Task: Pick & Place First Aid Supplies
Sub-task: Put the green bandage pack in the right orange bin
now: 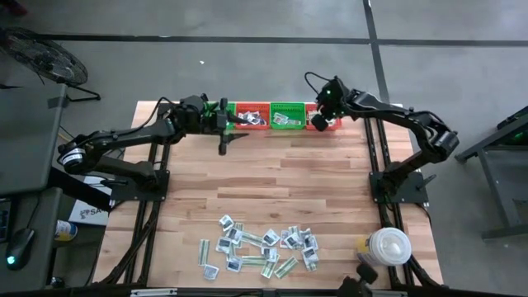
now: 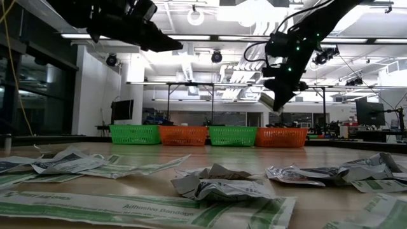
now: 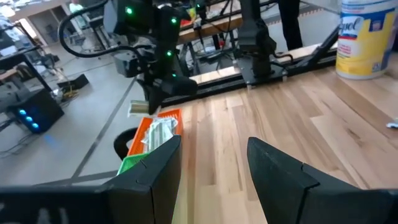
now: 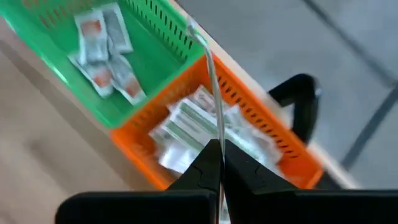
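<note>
One thin pale-green strip packet (image 4: 214, 93) stands edge-on, pinched between the closed fingers of the right gripper (image 4: 221, 163), directly above the orange plastic mesh basket (image 4: 273, 134). Beside that basket's row, the left gripper (image 3: 214, 165) hovers, jaws apart, empty.

A wooden table (image 1: 272, 177) carries scattered first aid packets (image 1: 260, 245), four baskets (image 1: 276, 115) and a white container (image 1: 388, 246).
</note>
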`<control>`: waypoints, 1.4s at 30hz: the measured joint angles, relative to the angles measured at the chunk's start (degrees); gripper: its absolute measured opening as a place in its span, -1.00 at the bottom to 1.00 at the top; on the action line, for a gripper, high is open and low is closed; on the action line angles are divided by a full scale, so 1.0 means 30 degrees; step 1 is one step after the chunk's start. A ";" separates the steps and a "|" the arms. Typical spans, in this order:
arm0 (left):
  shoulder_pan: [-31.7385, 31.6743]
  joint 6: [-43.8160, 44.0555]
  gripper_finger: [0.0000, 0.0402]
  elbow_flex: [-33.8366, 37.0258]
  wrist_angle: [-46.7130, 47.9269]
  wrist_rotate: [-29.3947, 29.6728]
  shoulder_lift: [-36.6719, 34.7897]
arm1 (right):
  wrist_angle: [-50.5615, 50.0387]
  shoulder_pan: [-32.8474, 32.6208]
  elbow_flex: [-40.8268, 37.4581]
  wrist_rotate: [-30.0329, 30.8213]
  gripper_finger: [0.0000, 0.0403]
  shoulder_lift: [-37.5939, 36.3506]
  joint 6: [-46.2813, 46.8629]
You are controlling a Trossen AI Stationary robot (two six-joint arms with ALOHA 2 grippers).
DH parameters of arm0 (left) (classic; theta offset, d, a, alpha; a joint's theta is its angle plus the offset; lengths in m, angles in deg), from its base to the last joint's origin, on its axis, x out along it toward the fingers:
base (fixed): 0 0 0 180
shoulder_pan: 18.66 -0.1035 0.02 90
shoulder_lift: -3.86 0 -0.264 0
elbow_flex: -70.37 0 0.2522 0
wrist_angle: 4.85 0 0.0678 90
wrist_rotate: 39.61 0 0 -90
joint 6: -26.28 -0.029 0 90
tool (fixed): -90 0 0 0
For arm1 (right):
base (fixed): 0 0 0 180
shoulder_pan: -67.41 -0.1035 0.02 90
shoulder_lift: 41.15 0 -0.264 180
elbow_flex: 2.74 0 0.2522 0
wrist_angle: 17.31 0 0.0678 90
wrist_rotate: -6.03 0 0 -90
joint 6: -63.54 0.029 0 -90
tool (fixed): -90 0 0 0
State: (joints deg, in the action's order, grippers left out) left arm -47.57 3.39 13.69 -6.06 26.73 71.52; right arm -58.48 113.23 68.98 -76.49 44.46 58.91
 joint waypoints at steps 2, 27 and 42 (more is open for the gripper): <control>-0.0007 -0.0145 -0.11 0.0000 0.0310 -0.0005 0.0000 | -0.0111 -0.0146 0.0000 0.0924 -1.00 0.0085 -0.1832; 0.0000 -0.0286 -0.11 0.0000 0.1037 -0.0868 0.0007 | 0.0073 -0.1792 0.0022 0.8449 -0.82 0.4153 -1.1116; 0.0000 -0.0278 -0.11 -0.0007 0.1190 -0.0780 -0.0532 | 0.0579 -0.2272 0.0022 0.8708 0.02 0.2157 -1.0424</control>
State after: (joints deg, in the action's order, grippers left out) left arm -47.57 2.55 13.67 -2.49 24.39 69.92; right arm -56.75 106.42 69.04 -50.36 50.93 27.64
